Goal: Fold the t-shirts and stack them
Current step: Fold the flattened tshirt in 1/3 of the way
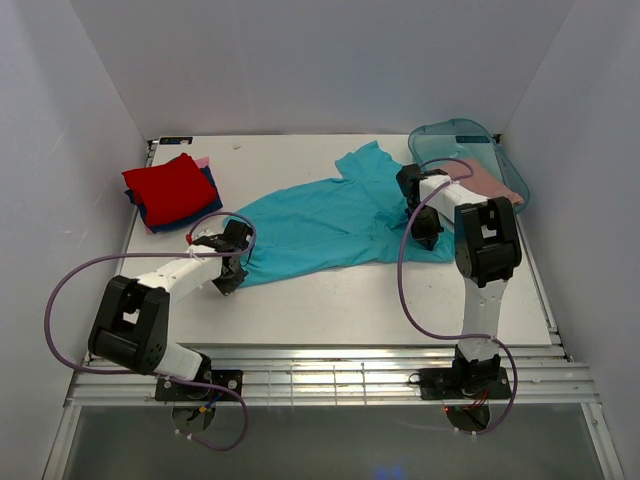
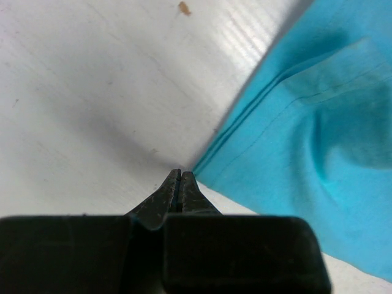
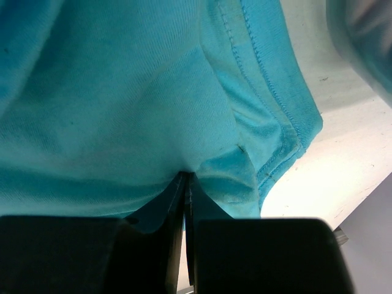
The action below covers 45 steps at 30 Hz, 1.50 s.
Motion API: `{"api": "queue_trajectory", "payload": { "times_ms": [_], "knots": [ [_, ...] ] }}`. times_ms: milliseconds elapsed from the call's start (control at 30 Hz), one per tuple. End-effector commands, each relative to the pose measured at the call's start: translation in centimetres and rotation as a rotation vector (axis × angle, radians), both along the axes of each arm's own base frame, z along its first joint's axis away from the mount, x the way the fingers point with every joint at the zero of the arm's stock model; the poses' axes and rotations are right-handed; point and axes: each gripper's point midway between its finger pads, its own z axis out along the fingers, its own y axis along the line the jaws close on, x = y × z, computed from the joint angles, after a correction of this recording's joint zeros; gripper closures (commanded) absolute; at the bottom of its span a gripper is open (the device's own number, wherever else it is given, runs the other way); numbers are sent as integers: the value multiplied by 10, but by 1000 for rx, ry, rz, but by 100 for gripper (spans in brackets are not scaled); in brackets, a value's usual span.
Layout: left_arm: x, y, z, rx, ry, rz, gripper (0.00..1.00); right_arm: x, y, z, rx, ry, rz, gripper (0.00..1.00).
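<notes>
Plastic tub (image 1: 440,135) holding a pink shirt (image 1: 490,180). The teal shirt (image 1: 320,225) lies spread just left of the tub. The right gripper (image 3: 185,177) pinches its cloth. The left gripper (image 2: 179,174) is closed at its hem, hold uncertain.

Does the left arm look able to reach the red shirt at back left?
Probably yes: only bare table lies between the left pincer and the red t-shirt, though it is shut at the teal t-shirt's hem.
</notes>
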Motion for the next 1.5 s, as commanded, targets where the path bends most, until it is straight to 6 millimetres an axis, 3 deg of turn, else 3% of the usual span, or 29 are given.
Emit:
{"api": "queue_trajectory", "payload": {
  "times_ms": [0,167,267,333,433,467,633,800,1133,1300,1467],
  "knots": [
    [-7,8,7,21,-18,27,100,8,4,-5,15,14,-1,92],
    [-7,10,14,24,-32,34,100,17,8,1,29,-4,1,92],
    [12,-1,34,-27,-125,-7,100,18,8,3,31,-14,4,92],
    [33,-14,62,-78,-216,-48,100,17,7,2,31,-8,3,92],
    [52,-26,88,-120,-286,-86,100,15,8,0,36,0,4,92],
    [55,-28,89,-121,-288,-92,100,14,8,0,37,1,2,92],
    [64,-35,70,-119,-246,-128,100,13,7,3,36,-7,3,92],
    [69,-60,46,-225,-256,-211,100,11,7,5,38,-8,3,92],
    [67,-56,17,-190,-215,-236,100,9,7,7,38,-9,5,92],
    [53,-46,-2,-157,-152,-204,100,7,4,6,30,-3,3,92],
    [24,-33,-19,-130,-61,-153,100,9,5,5,25,0,4,92]
  ]
}}
